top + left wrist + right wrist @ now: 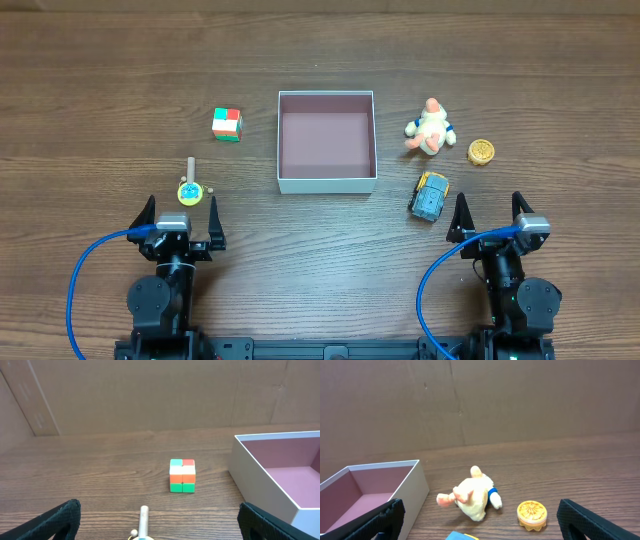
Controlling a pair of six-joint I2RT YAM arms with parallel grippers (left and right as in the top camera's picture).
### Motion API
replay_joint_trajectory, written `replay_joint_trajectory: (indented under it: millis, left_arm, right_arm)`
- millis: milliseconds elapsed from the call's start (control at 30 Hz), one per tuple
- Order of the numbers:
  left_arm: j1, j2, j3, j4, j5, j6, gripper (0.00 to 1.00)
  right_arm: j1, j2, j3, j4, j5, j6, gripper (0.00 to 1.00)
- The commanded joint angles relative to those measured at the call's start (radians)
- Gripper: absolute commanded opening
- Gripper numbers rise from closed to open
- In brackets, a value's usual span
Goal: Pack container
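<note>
While both arms sit folded low at the near edge of the dark wood-grain tabletop [100, 80], the square shallow container [327, 184] rests mid-tabletop, farther out than the arms and between them. It has thin white walls that look like card and a flat, dull pinkish-maroon inside, with the whole floor visible. The opening faces straight up and the base lies flat. Its footprint is square, so it has no long axis; the sides run parallel to the tabletop edges.

Left of the container and well apart is a small hard cube with green, red and white squares [227, 125]. A short pale wooden peg on a round yellow base [190, 188] lies just beyond the left tool [180, 212], peg end pointing away from the robot.

Right of the container, a soft cream plush figure with pink limbs and a blue band [430, 128] lies flat. Beside it is a round yellow ridged token [481, 152]. A boxy yellow-and-blue toy vehicle [430, 196] sits near the container's near right corner, not touching.

The left tool's black fingers are spread wide, released, and pointed out across the tabletop. The right tool [489, 210] is in the same pose, released. A blue cable [75, 290] loops from each wrist.
</note>
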State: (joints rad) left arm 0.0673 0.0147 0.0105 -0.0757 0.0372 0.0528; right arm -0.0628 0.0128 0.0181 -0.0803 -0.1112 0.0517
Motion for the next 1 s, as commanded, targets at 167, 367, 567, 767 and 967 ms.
replay_joint_trajectory:
  millis: [167,367,567,767,967]
  left_arm:
    - [0.009,-0.01,-0.006,0.002,0.007,0.011,1.0]
    - [0.009,-0.01,-0.006,0.002,0.007,0.011,1.0]
    - [0.009,-0.01,-0.006,0.002,0.007,0.011,1.0]
    - [0.009,-0.01,-0.006,0.002,0.007,0.011,1.0]
    - [0.009,-0.01,-0.006,0.002,0.007,0.011,1.0]
  right_arm:
    - [0.008,-0.009,-0.01,0.004,0.013,0.0,1.0]
    - [0.008,-0.009,-0.01,0.007,0.013,0.0,1.0]
    - [0.008,-0.009,-0.01,0.01,0.012,0.0,1.0]
    - [0.008,-0.009,-0.01,0.021,-0.11,0.008,1.0]
    - [0.008,-0.008,0.002,0.031,-0.248,0.007,1.0]
